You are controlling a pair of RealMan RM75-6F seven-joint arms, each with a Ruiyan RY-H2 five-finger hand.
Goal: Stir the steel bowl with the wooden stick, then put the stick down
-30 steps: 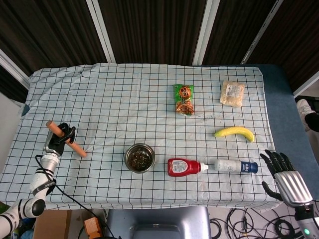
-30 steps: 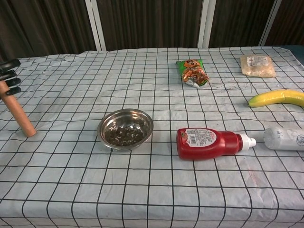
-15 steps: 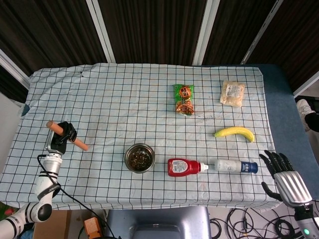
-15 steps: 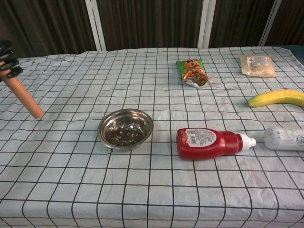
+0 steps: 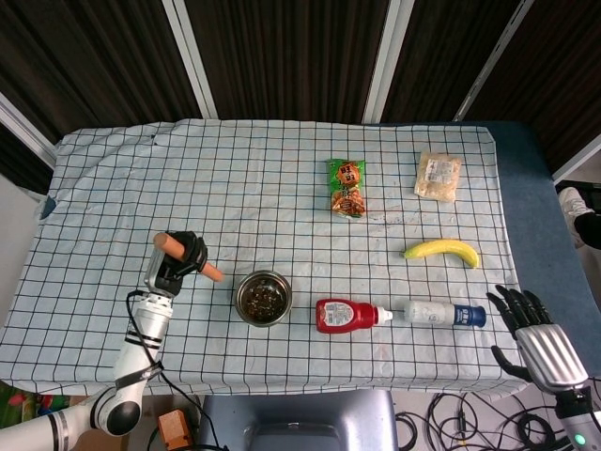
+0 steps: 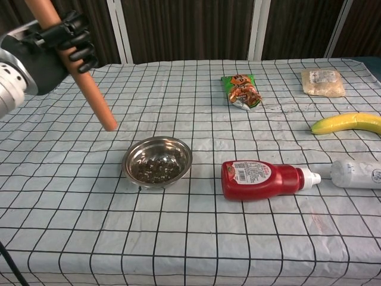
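The steel bowl, with dark bits inside, stands on the checked cloth near the front middle. My left hand grips the wooden stick around its upper part and holds it in the air. The stick tilts, its lower end pointing down toward the bowl's left side, still above and apart from the rim. At the table's front right corner, off the cloth, my right hand hangs with fingers spread and nothing in it; the chest view does not show it.
A red ketchup bottle lies right of the bowl, then a white bottle with a blue cap. A banana, a green snack bag and a pale packet lie further back.
My left hand has carried the stick up off the cloth and rightward from the left edge to beside the bowl. The right hand has stayed put.
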